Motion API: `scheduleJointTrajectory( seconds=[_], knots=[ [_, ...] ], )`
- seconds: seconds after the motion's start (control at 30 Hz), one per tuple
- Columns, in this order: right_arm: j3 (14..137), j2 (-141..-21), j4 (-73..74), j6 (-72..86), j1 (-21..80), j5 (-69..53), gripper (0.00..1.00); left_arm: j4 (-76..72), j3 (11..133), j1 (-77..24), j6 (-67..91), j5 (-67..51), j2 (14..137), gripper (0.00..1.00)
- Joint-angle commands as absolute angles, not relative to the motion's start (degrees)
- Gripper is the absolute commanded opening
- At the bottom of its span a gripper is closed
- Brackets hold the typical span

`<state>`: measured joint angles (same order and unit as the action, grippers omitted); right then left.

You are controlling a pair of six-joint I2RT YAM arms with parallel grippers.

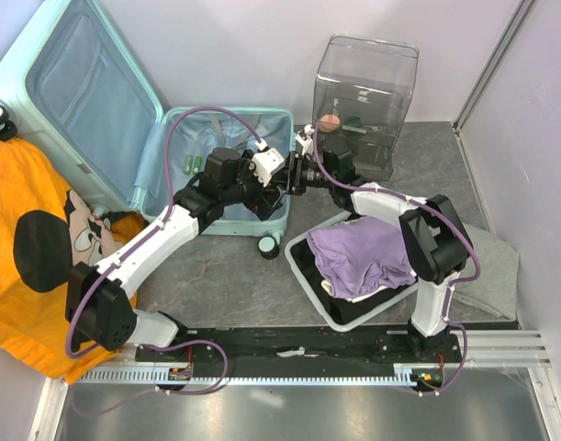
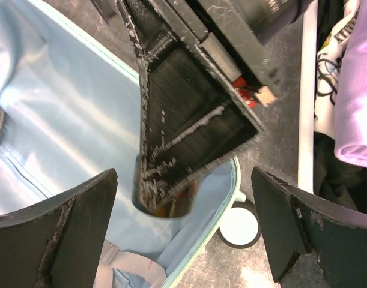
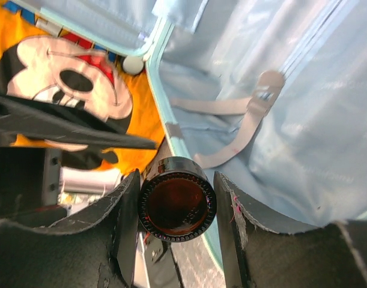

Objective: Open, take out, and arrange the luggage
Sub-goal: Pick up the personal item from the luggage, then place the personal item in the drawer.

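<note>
Free to pass over the left part of the luggage [image 1: 239, 226]. Crowded at its right rim by left gripper [image 2: 183, 198], right gripper [image 3: 177, 180] and bottle [image 3: 176, 207]. Blocked farther right by clear box [image 1: 353, 64] and basket [image 1: 297, 262].

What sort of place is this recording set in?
Probably a robot lab work cell, not a home: the left arm and right arm are bolted to a metal rail at the edge of a grey table, plain white panels wall it in, and the luggage lies open as a staged prop.
</note>
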<state>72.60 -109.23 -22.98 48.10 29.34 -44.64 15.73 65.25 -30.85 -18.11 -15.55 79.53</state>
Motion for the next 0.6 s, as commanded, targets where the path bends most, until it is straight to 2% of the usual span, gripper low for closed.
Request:
scheduleJointTrajectory(
  seconds=[0.0,0.1,0.23,0.33,0.37,0.57],
  knots=[
    [74.53,-109.08,-28.47,49.31,27.95,-41.05,0.0,15.9,68.46,-30.15,-18.89,-16.53,76.29,0.99],
    [74.18,-106.79,-28.13,47.73,24.8,-38.15,0.0,16.79,69.17,-27.27,-18.38,-16.43,73.93,0.99],
    [76.28,-103.02,-21.03,39.77,19.96,-34.99,0.0,11.45,67.59,-18.32,-11.98,-25.38,68.39,0.99],
    [81.81,-102.13,-6.89,26.79,18.55,-25.7,0.0,9.58,66.8,-12.06,-5.29,-26.45,66.97,0.99],
    [83.31,-102.3,-0.42,23.5,18.46,-18.01,0.0,9.75,66.71,-10.74,-3.79,-26.89,67.15,0.99],
    [94.56,-108.8,11.41,13.64,18.46,-3.0,0.0,11.08,67.67,-5.36,5.09,-35.68,71.98,0.99]
  ],
)
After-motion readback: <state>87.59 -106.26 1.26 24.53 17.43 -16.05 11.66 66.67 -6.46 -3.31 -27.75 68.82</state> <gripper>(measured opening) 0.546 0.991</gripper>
